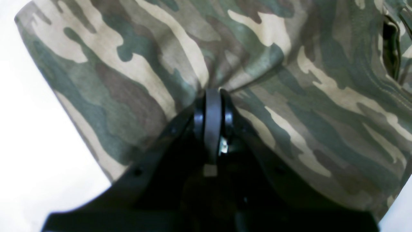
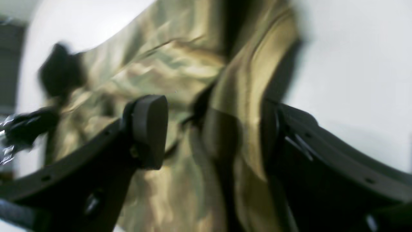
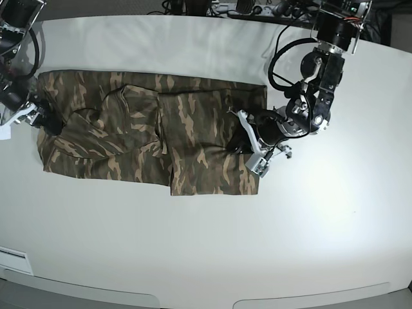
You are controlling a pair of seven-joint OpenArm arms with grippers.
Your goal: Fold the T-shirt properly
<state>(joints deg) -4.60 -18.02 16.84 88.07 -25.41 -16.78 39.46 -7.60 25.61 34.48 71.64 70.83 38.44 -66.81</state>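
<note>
The camouflage T-shirt [image 3: 154,129] lies spread and partly folded across the white table [image 3: 212,244]. My left gripper [image 3: 243,138] is at the shirt's right edge. In the left wrist view it [image 1: 212,93] is shut, and the T-shirt [image 1: 128,71] puckers into the pinch. My right gripper [image 3: 45,119] is at the shirt's left end. In the blurred right wrist view it [image 2: 212,132] is open, with a raised fold of the T-shirt [image 2: 248,83] standing between its pads [image 2: 149,129].
Cables and equipment [image 3: 257,9] lie along the table's back edge. Both arm bases stand at the back corners, the right-hand one [image 3: 338,26] and the left-hand one [image 3: 16,26]. A white label [image 3: 13,261] sits at the front left edge.
</note>
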